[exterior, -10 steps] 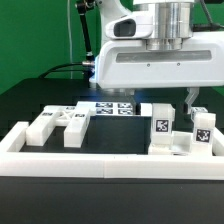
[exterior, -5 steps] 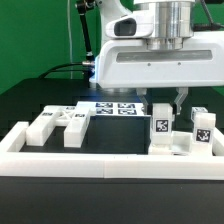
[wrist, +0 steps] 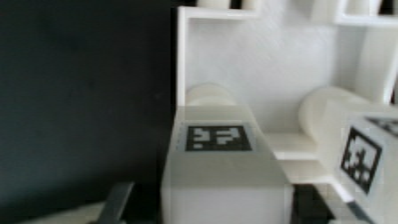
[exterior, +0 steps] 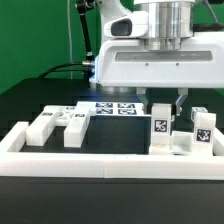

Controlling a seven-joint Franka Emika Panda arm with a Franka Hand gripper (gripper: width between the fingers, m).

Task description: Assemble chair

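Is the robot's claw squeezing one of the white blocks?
Yes, the wrist view shows the gripper shut on the upright tagged chair piece.

bench (exterior: 112, 138) front edge: border rail (exterior: 100, 160) along it | rear middle: marker board (exterior: 112, 107) lying flat | exterior view's left: low chair pieces (exterior: 60, 125) just behind rail | exterior view's right: upright chair piece (exterior: 160, 128) behind rail, second upright piece (exterior: 203, 130) just beside it, nearer bench's edge
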